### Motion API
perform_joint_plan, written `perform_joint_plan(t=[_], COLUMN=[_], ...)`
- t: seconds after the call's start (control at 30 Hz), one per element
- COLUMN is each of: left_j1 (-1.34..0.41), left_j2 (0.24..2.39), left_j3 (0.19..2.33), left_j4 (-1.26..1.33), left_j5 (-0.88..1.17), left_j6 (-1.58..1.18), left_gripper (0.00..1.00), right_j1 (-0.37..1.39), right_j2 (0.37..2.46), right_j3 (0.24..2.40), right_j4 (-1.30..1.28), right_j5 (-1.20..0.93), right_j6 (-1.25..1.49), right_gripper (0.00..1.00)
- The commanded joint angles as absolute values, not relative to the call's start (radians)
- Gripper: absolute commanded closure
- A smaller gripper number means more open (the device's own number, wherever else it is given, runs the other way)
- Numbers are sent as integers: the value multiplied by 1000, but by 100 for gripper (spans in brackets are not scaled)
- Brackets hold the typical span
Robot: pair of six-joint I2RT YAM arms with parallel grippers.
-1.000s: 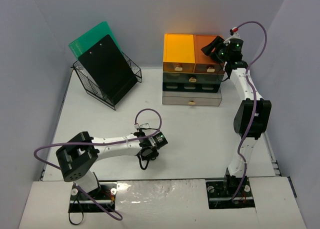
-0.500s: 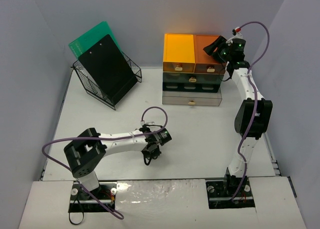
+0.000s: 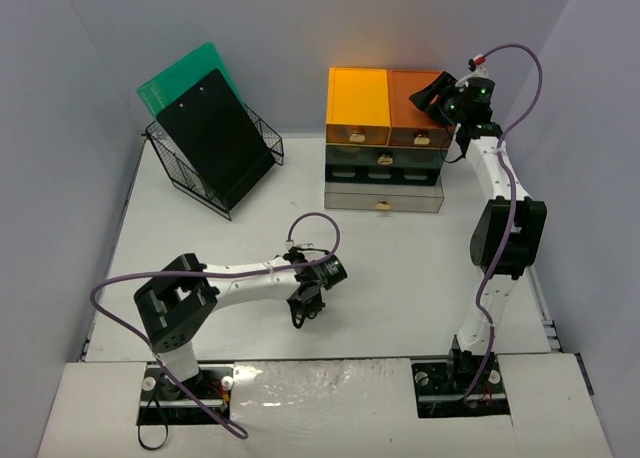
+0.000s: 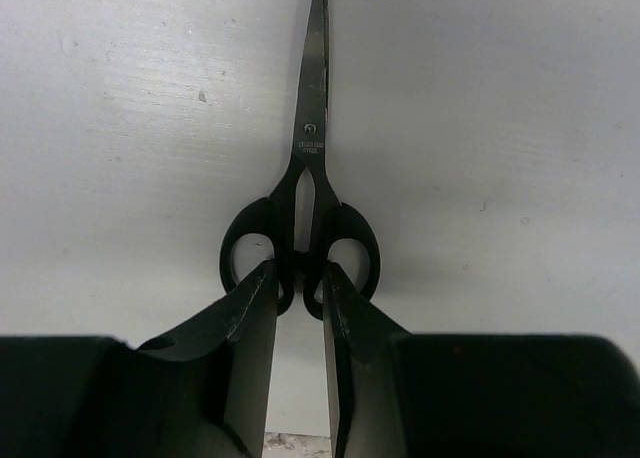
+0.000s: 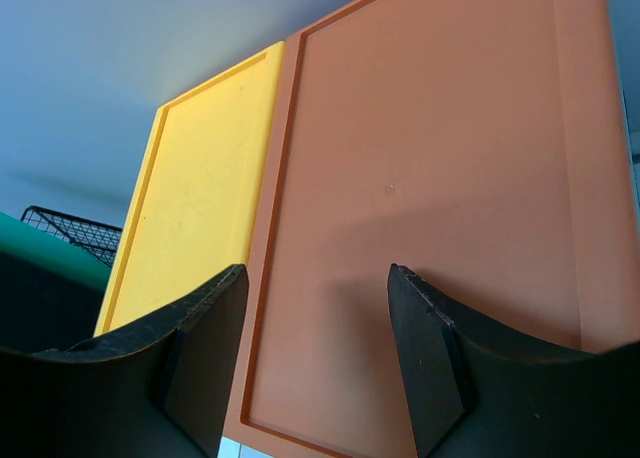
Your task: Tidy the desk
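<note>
One pair, scissors (image 4: 312, 150): flat on white surface (image 3: 400, 278), well in front of drawer unit (image 3: 385, 178). Left end effector (image 4: 300, 270) clenched on handle neck (presumably for lifting). Right end effector (image 5: 315, 274) released, above unit's orange top.

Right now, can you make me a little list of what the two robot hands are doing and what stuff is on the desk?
left gripper: shut on the scissors, at their black handles; they lie flat on the desk
right gripper: open, empty, above the orange top of the drawer unit
far left corner: wire basket holding a black clipboard and a green board
</note>
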State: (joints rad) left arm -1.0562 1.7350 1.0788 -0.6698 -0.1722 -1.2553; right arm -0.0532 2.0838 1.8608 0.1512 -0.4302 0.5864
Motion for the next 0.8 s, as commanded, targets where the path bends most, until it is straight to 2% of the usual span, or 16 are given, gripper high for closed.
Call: perform_joint_plan(t=[0.0,0.33,0.53,0.77], left_j1=[-1087,-1115,-1116,-1095], left_j2=[1775,1709,1705,1790], left_j3=[1109,1378,1482,1686], left_j4=[-733,-951,-936,-832], left_j5=[-213,-437,-459,-389], left_j6=[-1220,-1102,-975,-591], left_gripper=[100,100,100,100], right_j1=[-74,-72,-71,-68], right_j2=[2176,2166,2161,2151], right_j3=[1751,1753,1753,1755], right_j4=[-206,-207,-207,-210], right_j5=[-416,-408,-407,-414], right_j6=[597,592,591,596], right_gripper=[44,44,44,44])
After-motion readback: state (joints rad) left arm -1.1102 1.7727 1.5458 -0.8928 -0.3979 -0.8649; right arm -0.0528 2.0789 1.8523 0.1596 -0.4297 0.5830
